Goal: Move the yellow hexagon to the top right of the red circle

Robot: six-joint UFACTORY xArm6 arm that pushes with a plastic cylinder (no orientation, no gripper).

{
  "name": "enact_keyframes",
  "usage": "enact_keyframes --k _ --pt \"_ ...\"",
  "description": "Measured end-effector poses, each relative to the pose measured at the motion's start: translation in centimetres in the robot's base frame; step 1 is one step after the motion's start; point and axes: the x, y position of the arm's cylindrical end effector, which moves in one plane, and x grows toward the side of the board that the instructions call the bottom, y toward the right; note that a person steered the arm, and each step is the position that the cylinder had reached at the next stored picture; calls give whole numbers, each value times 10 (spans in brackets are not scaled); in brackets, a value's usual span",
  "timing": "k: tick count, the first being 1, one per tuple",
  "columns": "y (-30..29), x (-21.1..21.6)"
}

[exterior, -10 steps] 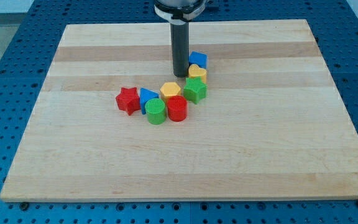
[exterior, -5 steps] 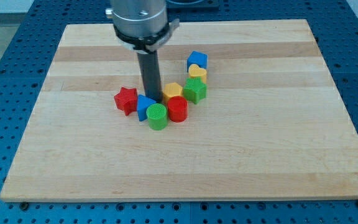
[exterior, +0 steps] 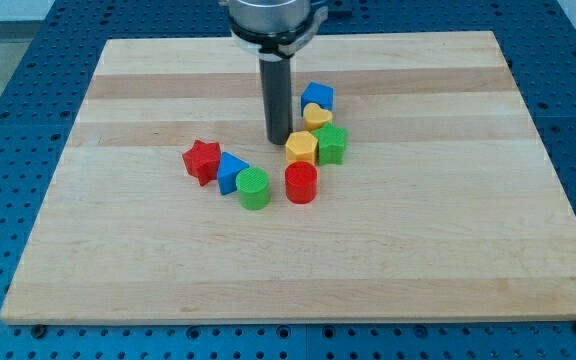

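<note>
My tip (exterior: 279, 140) stands on the wooden board (exterior: 448, 230) just to the view's left of the yellow plastic hexagon block (exterior: 301, 149), which sits directly above the red plastic cylinder (exterior: 301, 184) and touches the green block (exterior: 332, 144). There are no jaws on this rod, so nothing is held. I judge the hexagon light, rigid and free-sliding; push its left face squarely, or it will rotate.

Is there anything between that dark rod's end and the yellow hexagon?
No. In the camera view my tip stands just left of the yellow hexagon, nothing between.
</note>
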Motion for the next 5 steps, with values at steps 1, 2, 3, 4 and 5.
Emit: enact_keyframes --k 1,2,3,4,5 --pt "8 10" --pt "12 19" --pt "12 27" --pt "13 46" --pt "-22 56"
